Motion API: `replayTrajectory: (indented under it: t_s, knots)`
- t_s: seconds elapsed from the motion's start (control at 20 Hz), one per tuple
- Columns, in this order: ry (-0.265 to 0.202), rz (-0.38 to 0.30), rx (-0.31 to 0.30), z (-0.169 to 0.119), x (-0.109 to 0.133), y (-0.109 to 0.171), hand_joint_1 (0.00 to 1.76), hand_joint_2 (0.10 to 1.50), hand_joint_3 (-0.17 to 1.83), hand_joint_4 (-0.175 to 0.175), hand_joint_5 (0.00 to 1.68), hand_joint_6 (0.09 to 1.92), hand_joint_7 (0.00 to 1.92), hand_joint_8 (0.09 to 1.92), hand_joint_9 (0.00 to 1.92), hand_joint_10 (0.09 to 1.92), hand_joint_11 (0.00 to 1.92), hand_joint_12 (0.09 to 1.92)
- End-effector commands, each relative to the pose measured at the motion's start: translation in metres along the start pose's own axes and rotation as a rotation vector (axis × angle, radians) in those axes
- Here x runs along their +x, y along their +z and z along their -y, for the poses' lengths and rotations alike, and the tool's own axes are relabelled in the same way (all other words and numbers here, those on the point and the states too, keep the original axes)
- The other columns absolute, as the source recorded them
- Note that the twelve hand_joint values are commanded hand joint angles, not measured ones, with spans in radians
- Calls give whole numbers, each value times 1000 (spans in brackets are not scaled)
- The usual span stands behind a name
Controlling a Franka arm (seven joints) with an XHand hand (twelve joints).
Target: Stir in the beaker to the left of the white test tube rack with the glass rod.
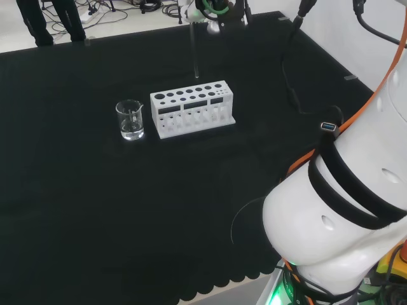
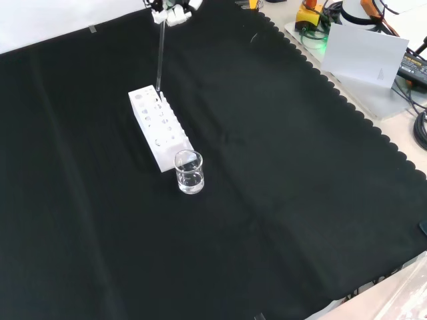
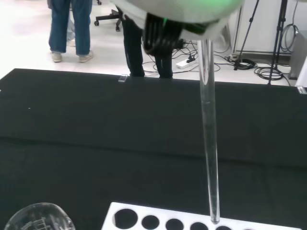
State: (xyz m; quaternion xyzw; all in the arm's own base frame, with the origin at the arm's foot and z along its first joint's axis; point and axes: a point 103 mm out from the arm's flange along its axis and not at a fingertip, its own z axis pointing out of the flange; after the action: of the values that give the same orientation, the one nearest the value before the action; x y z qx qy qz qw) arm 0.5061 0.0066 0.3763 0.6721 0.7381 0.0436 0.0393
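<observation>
Glass rod (image 2: 160, 57) hangs upright from the hand (image 2: 172, 12), clamped at its top end, tip just above the white test tube rack (image 2: 159, 127). Beaker (image 2: 189, 172) w/ a little clear liquid stands at approx. 5 o'clock of the rack in front view, just beside it.

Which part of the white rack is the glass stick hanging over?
The glass stick hangs from the robot hand over about the middle of the rack, not either end.

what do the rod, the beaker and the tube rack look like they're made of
The thin clear stirring rod looks like glass: see-through with bright edge glints. The small clear beaker also looks like glass, though clear plastic is possible; the cloth shows through its wall. The white rectangular test tube rack looks like matte opaque plastic, without shine.
</observation>
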Motion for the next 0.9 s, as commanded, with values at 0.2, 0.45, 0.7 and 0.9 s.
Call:
replayTrajectory:
  t_s: [0.2,0.45,0.7,0.9]
  knots:
    - [-17,-15,10,2,11,-6,1314,666,722,-175,1183,590,1220,1074,1682,671,1670,672]
    - [-39,-54,29,-5,27,-1,1314,665,724,-175,1185,586,1221,1073,1685,670,1670,673]
    - [-97,-89,48,-8,53,5,1314,663,726,-175,1188,581,1221,1072,1687,668,1671,675]
    - [-156,-88,55,-3,74,5,1314,663,726,-175,1190,578,1222,1071,1688,667,1672,676]
